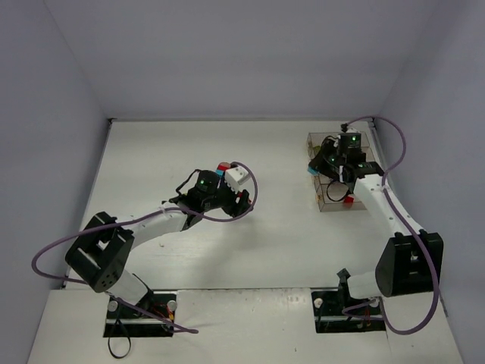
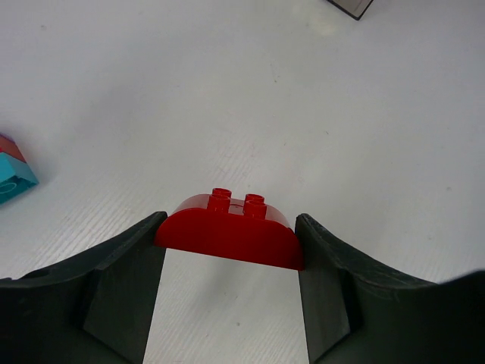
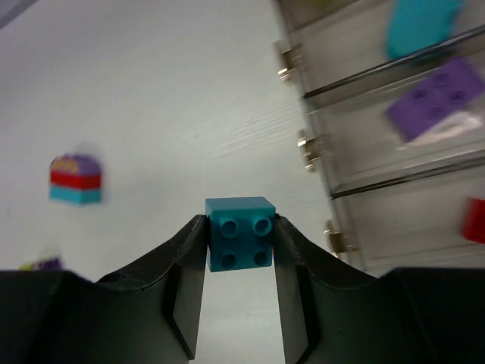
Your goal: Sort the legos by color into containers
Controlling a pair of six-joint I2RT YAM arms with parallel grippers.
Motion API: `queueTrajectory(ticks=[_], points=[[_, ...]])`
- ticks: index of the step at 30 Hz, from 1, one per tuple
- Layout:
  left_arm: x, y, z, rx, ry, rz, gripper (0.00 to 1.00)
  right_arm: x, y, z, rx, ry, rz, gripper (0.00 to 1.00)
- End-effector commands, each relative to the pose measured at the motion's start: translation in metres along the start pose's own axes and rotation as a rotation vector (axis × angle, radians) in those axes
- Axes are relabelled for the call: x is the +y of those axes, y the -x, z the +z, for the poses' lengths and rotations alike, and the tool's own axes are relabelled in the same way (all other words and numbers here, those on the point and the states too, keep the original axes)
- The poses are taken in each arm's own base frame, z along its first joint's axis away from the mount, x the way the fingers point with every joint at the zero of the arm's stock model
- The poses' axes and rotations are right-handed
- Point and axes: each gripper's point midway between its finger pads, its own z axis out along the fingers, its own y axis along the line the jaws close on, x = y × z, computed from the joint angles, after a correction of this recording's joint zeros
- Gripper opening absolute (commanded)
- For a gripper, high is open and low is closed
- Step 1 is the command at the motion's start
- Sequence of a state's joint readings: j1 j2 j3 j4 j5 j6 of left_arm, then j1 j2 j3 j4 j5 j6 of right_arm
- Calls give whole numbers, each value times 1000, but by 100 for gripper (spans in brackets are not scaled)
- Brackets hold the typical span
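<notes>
Nearest the front edge of the table [image 1: 273, 250], we enter the left gripper [image 2: 230, 254], clenched on a red brick [image 2: 227, 227]. The brick has rounded ends and two studs up, and its long axis runs straight across from finger to finger. It is held up clear of the surface. It sits left of centre in the top view. At the left margin of that wrist view, a teal-and-red clump [image 2: 14, 173] lies near but apart, cut off by the frame. Further out and to the right, the right gripper [image 3: 239, 246] is clamped on a teal brick [image 3: 239, 227]. This one is square, with four studs facing the wrist camera and no long axis to report. It sits just beside the left wall of the containers [image 3: 394, 144], outside them. We list the containers as a joined row of clear brownish bins running away from the front edge, on the table's right side. Contents seen are a teal piece [image 3: 420, 26], cut off at the top, a purple brick [image 3: 436, 98] in the next compartment, and a red piece [image 3: 475, 220] in the one after, cut by the margin. On open table, blurred, is a stack [image 3: 76, 178] of purple over red over teal. A smeared item [image 3: 42, 264] at lower left is unreadable. The surface is white, matte and finely ribbed. Pale lavender-grey walls [image 1: 227, 61] close three sides.
</notes>
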State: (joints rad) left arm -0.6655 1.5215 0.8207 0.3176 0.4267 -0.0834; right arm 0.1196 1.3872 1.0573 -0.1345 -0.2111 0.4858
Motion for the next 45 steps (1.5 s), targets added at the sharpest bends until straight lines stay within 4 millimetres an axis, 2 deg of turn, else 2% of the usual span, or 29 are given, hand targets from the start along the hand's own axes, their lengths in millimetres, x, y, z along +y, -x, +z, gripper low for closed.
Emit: queueTrajectory(ticks=[1, 3, 5, 6, 7, 9, 10, 12, 14, 17, 18, 20, 22, 24, 25, 27, 28, 34, 37, 38, 39, 40, 42, 43, 45], points=[[-6, 59, -22, -148, 7, 45, 18, -56, 49, -3, -224, -296, 126, 0], [-7, 55, -27, -141, 13, 44, 18, -74, 56, 3, -247, -375, 150, 0], [-10, 57, -34, -151, 13, 49, 18, -80, 72, 7, -273, -401, 170, 0], [-11, 54, -37, -145, 15, 47, 18, -88, 72, 16, -258, -425, 176, 0], [-12, 52, -39, -143, 15, 47, 18, -86, 83, 17, -275, -421, 181, 0], [-14, 53, -44, -150, 15, 49, 18, -92, 82, 31, -254, -440, 181, 0], [-15, 49, -46, -146, 13, 46, 18, -89, 92, 33, -269, -434, 183, 0], [-17, 51, -50, -157, 13, 49, 18, -91, 92, 47, -245, -437, 173, 1], [-20, 51, -52, -155, 3, 51, 19, -89, 101, 52, -255, -436, 166, 2], [-23, 50, -54, -153, -10, 61, 19, -96, 95, 76, -208, -444, 163, 5], [-23, 50, -55, -153, -10, 66, 20, -93, 101, 79, -213, -432, 157, 6], [-24, 52, -56, -159, -11, 73, 21, -92, 96, 92, -179, -416, 156, 8], [-25, 53, -57, -162, -15, 80, 21, -89, 98, 97, -176, -401, 157, 11], [-26, 52, -57, -159, -19, 92, 22, -91, 94, 104, -159, -403, 157, 19], [-26, 53, -58, -160, -19, 94, 22, -92, 93, 105, -154, -404, 157, 27], [-26, 54, -58, -162, -20, 103, 23, -93, 90, 107, -144, -402, 152, 34], [-26, 54, -57, -162, -21, 104, 23, -92, 90, 108, -140, -397, 147, 42], [-27, 60, -54, -166, -40, 124, 23, -78, 103, 94, -165, -352, 107, 66], [-28, 64, -52, -172, -46, 144, 24, -61, 113, 77, -182, -291, 70, 70], [-27, 65, -52, -172, -47, 150, 24, -51, 118, 66, -193, -251, 42, 70], [-27, 67, -52, -175, -46, 156, 24, -33, 115, 61, -164, -161, 19, 69], [-26, 72, -52, -187, -43, 190, 25, -17, 118, 49, -171, -97, -6, 68], [-24, 74, -49, -188, -41, 217, 26, 2, 109, 39, -135, 0, -64, 68], [-23, 76, -48, -190, -40, 228, 27, 22, 102, 28, -107, 103, -86, 68], [-21, 83, -43, -193, -41, 255, 27, 36, 80, 22, -48, 187, -96, 70]])
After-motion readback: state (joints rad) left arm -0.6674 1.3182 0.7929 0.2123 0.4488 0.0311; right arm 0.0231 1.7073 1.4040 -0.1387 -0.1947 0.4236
